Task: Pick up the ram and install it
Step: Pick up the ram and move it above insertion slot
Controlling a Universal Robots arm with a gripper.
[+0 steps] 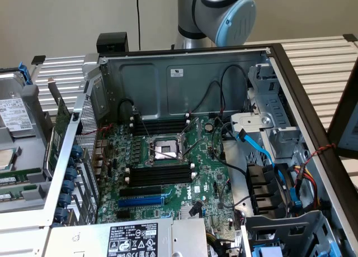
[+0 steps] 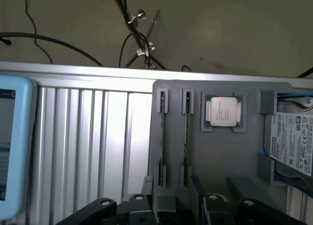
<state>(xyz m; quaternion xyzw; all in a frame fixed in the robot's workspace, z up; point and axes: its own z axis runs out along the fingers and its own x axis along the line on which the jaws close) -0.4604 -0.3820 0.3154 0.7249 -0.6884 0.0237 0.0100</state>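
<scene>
While the tool (image 2: pixel 172 208) hangs released over the grey tray (image 2: pixel 220 159), the ram (image 2: pixel 186 137) stands edgewise, ready for pinching.

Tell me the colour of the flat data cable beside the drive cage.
The flat data cable is light blue; the exterior view shows it best.

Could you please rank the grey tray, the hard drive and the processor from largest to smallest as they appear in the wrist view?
1. grey tray
2. hard drive, only partly in frame
3. processor
</scene>
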